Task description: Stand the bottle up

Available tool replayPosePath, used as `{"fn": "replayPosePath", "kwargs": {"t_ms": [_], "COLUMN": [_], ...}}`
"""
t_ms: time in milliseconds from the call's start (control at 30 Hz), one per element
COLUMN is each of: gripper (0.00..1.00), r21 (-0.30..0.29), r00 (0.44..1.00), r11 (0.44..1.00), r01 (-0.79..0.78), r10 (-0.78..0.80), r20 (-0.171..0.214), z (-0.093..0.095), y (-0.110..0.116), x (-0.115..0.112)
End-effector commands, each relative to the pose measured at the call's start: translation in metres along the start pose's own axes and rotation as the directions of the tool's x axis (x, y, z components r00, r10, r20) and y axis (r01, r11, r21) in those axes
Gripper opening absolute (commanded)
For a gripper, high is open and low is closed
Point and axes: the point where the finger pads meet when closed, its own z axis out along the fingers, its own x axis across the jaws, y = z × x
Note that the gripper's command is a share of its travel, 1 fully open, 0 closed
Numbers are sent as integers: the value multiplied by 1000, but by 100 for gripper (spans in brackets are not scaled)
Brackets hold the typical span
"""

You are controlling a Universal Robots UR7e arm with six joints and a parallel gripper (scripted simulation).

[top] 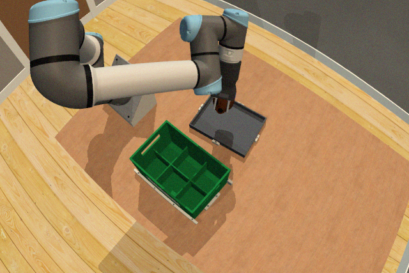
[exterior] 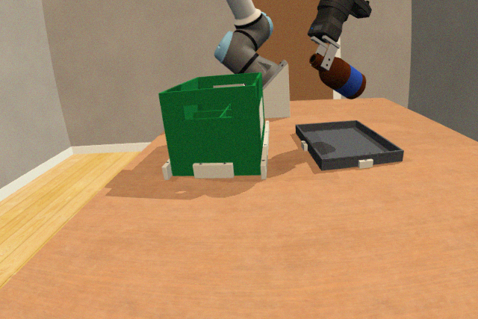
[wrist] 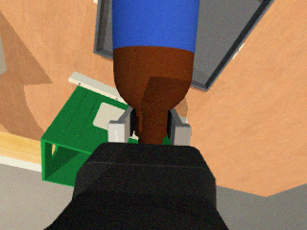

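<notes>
Pinched at its thin neck by the gripper (exterior: 326, 54), the hard, smooth bottle (exterior: 340, 77) may be swung easily.

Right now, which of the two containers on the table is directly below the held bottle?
The flat dark grey tray: the brown bottle hangs tilted over it in the gripper. The green crate stands to one side.

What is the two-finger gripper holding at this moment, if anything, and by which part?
The gripper is shut on the brown bottle with the blue label, gripped at its narrow neck and hanging tilted in the air above the dark grey tray.
</notes>
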Motion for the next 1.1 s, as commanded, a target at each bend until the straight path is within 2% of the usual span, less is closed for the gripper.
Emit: {"fn": "replayPosePath", "kwargs": {"t_ms": [0, 300, 1067], "gripper": [0, 0, 0], "r21": [-4, -24, -155], "r00": [1000, 1000, 1000], "r11": [1000, 1000, 988], "r01": [-1, -1, -2], "r10": [1, 1, 1], "r20": [-3, -1, -1], "z": [-1, -2, -2], "y": [0, -1, -2], "x": [2, 1, 1]}}
